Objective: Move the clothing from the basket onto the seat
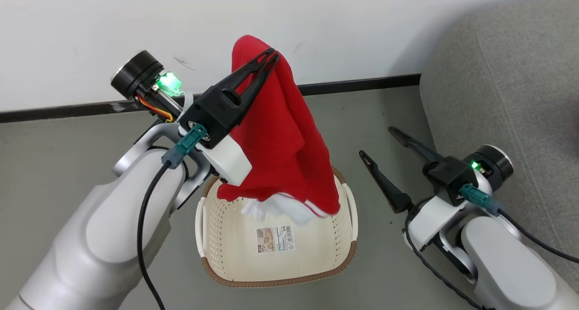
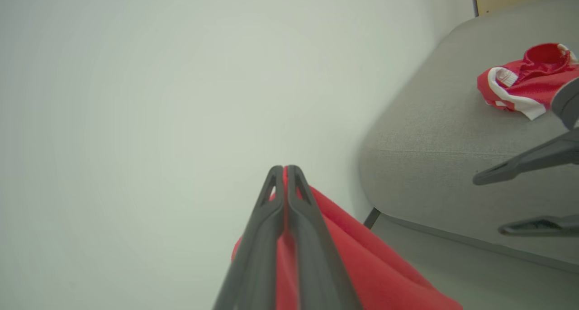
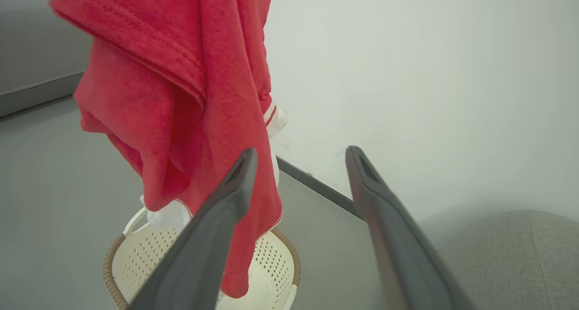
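Plain indoor room furnished as a domestic living area. A bare white wall (image 1: 316, 20) meets a smooth grey floor (image 1: 54, 165) at a dark baseboard (image 1: 362, 84). A light grey upholstered sofa (image 1: 506, 74) stands by the wall, a cream perforated laundry basket (image 1: 271, 280) is on the floor beside it, and a red garment (image 2: 520, 88) lies on its cushion.

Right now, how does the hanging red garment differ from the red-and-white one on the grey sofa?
The hanging soft red garment is pinched in the left gripper, draped long above the cream perforated basket. The red-and-white garment lies crumpled, unheld, on the light grey sofa. Both are bright red with white trim.
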`<state>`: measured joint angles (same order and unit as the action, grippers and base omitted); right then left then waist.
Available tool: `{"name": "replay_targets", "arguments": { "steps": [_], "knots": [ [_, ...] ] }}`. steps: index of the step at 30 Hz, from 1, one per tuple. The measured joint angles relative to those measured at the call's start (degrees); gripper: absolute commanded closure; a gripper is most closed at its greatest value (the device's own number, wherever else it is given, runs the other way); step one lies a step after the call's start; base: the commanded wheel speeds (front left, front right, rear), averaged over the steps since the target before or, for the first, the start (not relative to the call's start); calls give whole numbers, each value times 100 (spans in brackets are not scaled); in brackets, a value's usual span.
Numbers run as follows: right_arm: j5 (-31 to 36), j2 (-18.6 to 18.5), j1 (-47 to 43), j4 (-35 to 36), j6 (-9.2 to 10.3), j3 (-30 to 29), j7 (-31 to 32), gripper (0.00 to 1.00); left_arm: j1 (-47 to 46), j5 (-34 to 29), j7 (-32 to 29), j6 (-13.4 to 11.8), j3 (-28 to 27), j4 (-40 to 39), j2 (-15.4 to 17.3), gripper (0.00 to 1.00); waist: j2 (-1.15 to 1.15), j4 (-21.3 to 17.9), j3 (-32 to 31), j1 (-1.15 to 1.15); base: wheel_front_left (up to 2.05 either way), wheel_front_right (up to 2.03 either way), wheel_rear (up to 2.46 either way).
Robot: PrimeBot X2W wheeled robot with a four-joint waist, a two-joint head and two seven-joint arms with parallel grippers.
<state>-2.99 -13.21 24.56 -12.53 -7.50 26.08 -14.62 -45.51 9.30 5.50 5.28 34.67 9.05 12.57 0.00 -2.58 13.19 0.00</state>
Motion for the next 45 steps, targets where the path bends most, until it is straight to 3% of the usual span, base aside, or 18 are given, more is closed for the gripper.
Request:
{"name": "replay_targets", "arguments": {
  "steps": [21, 39, 40, 41, 42, 45],
  "knots": [
    [-460, -277, 561, -711, 0, 1538, 0, 0, 38, 280, -319, 100, 357, -396, -218, 100, 0, 355, -827, 0, 0, 0, 0],
    [-502, 520, 1048, -1680, 0, 1958, 0, 0, 44, 517, -646, 145, 634, -672, -432, 100, 0, 812, -1072, 0, 0, 0, 0],
    [-503, 538, 1097, -1705, 0, 1965, 0, 56, 47, 536, -646, 145, 635, -678, -445, 100, 0, 836, -1073, 0, 0, 0, 0],
    [-503, 553, 1131, -1723, 0, 1965, 0, 86, 55, 541, -646, 145, 634, -681, -450, 100, 0, 859, -1075, 0, 0, 0, 0],
    [-503, 555, 1147, -1738, 0, 1965, 0, 100, 76, 550, -646, 145, 630, -682, -449, 100, 0, 881, -1077, 0, 0, 0, 0],
    [-539, 508, 1145, -1823, -1, 1898, 0, 100, 229, 644, -653, 143, 584, -666, -446, 100, 0, 937, -1077, 0, 0, 0, 0]
  ]
}}
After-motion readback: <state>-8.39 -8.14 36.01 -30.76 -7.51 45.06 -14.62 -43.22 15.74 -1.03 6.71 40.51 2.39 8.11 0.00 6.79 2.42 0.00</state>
